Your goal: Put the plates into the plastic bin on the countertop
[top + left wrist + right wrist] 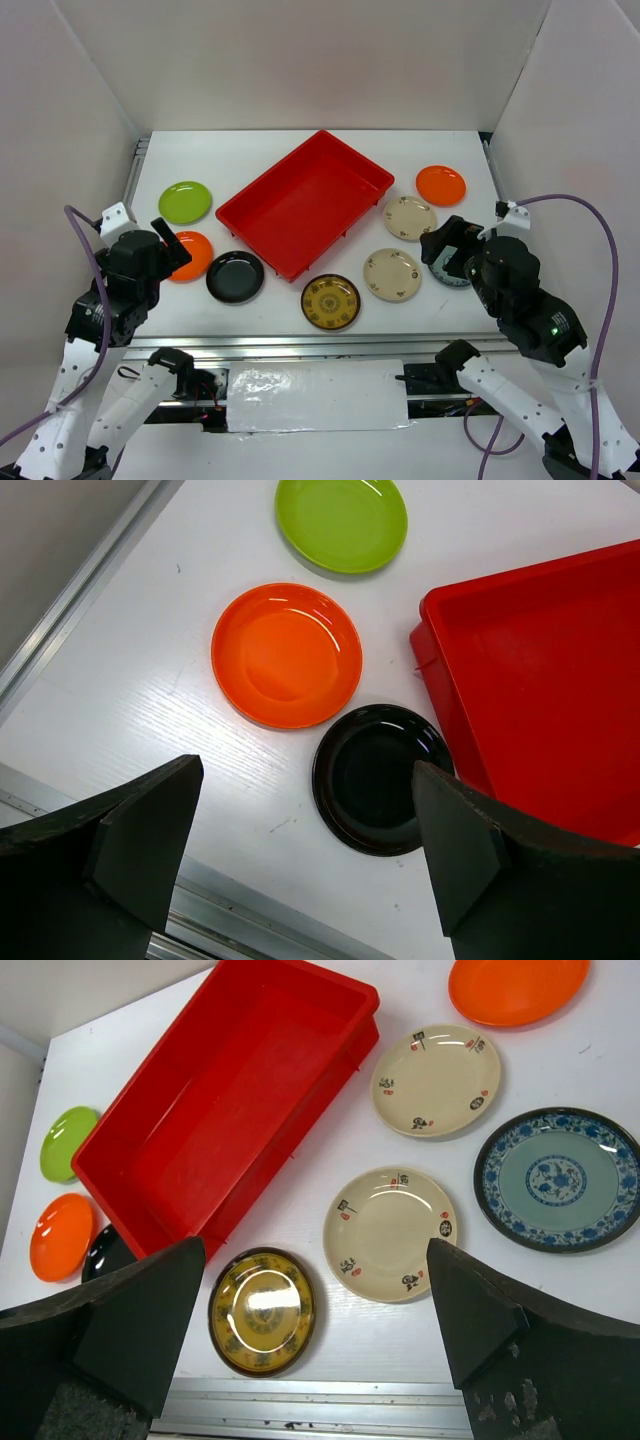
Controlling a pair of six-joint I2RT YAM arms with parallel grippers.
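Jaws spread wide, the left gripper (305, 780) hovered above the orange plate (287, 655) and black plate (380, 777). The red bin (305, 205) sat on the tabletop (250, 150) right of both. The right gripper (315, 1250), likewise spread, hung near the blue-white plate.

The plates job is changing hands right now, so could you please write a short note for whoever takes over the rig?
Left gripper: open, empty, near the left orange plate.
Right gripper: open, empty, near the blue-white plate.
Red bin: empty.
Also on the countertop: lime green plate, black plate, brown-gold plate, near beige plate, far beige plate, right orange plate.
Done: nothing binned. Left: all eight plates.
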